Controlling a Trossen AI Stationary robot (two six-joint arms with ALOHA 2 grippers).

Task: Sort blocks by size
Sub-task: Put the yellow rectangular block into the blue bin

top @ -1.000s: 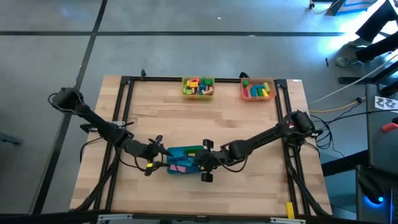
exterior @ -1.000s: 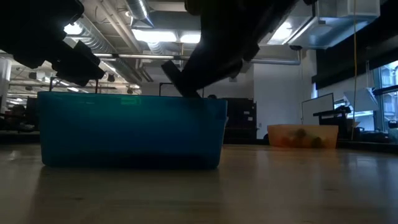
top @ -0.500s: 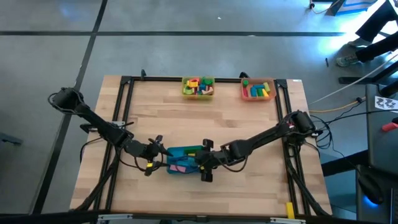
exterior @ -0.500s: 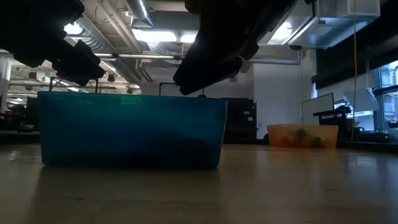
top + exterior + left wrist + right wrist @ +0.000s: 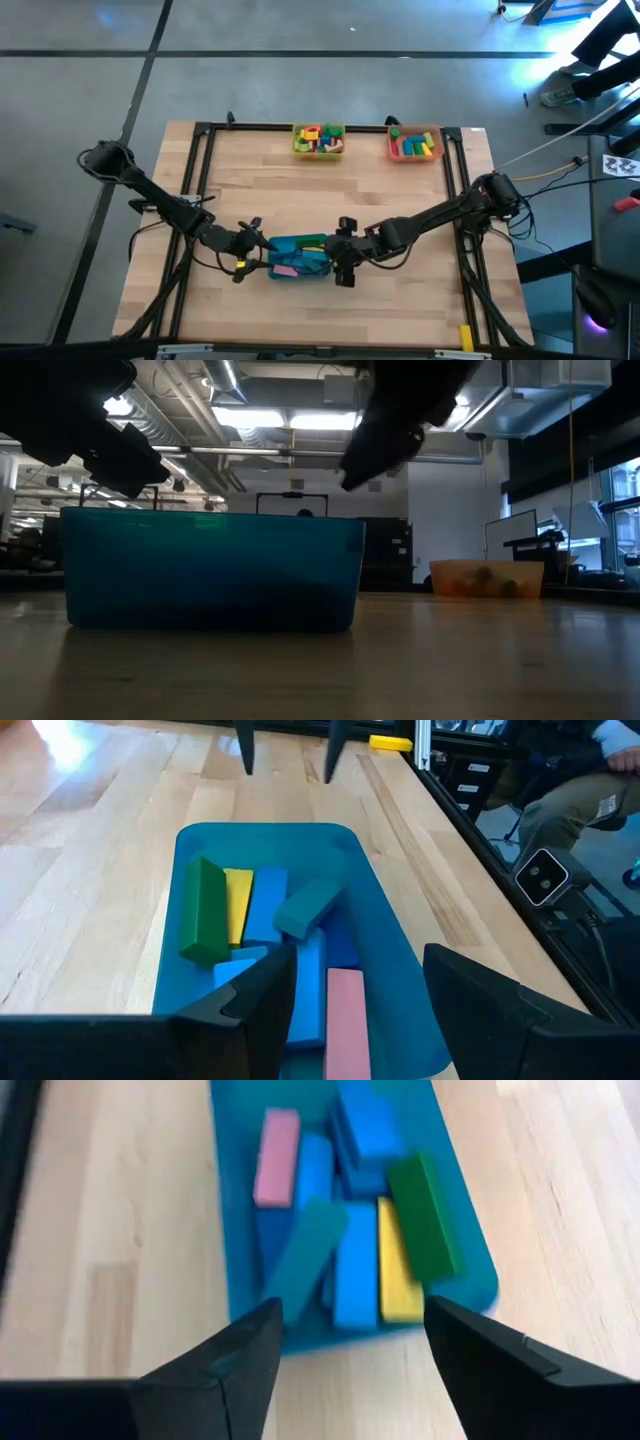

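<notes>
A teal tray (image 5: 300, 258) stands near the table's front middle and holds several long blocks: green (image 5: 205, 910), yellow (image 5: 238, 905), blue (image 5: 355, 1275), pink (image 5: 276, 1156) and a teal one (image 5: 305, 1255) lying slanted across the others. My left gripper (image 5: 360, 965) is open and empty just above the tray's left end (image 5: 257, 243). My right gripper (image 5: 350, 1320) is open and empty, above the table just past the tray's right end (image 5: 345, 258). It also shows in the low view (image 5: 385, 445), higher than the tray's rim.
A yellow tray (image 5: 318, 140) and an orange tray (image 5: 415, 144), both with small coloured blocks, stand at the table's far edge. Bare wood lies between them and the teal tray. A seated person's leg (image 5: 570, 810) shows beyond the table's right side.
My right gripper has risen out of the teal tray, where a fingertip reached below the rim a second ago, and has drawn back toward the table's right edge. The tray has stayed where it was.
</notes>
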